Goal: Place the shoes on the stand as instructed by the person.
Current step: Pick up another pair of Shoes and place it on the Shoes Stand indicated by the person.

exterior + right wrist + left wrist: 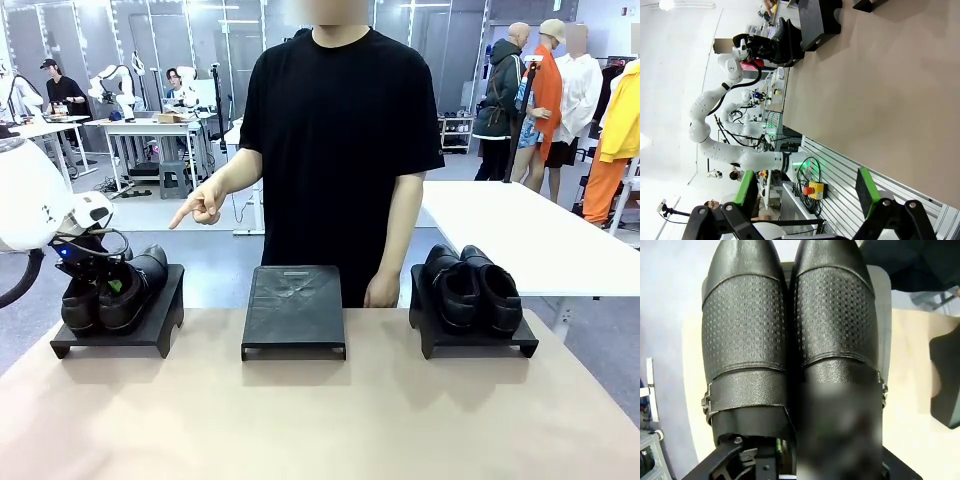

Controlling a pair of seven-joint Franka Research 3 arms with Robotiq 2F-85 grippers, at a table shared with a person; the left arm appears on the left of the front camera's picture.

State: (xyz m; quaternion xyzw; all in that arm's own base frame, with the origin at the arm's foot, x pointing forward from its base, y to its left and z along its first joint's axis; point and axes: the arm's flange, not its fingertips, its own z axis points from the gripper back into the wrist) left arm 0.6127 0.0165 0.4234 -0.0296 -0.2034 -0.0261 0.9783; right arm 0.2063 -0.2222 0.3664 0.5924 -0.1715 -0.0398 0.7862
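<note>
Front view gives you three black stands along the far edge of the tabletop (pixel 320 420). The left stand (pixel 150 325) sits near the far left corner and carries one pair of shoes (pixel 112 290), side by side, toes pointing away from the robot. The middle stand (pixel 294 305) has a bare top. The right stand (pixel 470 335) sits near the far right corner and carries the second pair of shoes (pixel 472 288).

You see the left gripper (pixel 98 272) down at the heel end of the left pair, its black body just above the shoe openings, with a green pad showing inside one of them. Whether its fingers press on a shoe or stand free cannot be told from these pictures.

The person (pixel 340 140) stands at the far edge behind the middle stand. The person's pointing hand (pixel 203 207) is raised with the index finger aimed down toward the left stand; the other hand (pixel 381 291) hangs by the far edge between the middle and right stands.

Left wrist view shows you both shoes of the left pair from above, touching along their inner sides, each with a textured band across the vamp.

Right wrist view shows you the right gripper (pixel 805 192) with its green-padded fingers (pixel 865 190) spread wide, nothing between them, well apart from the stands.
</note>
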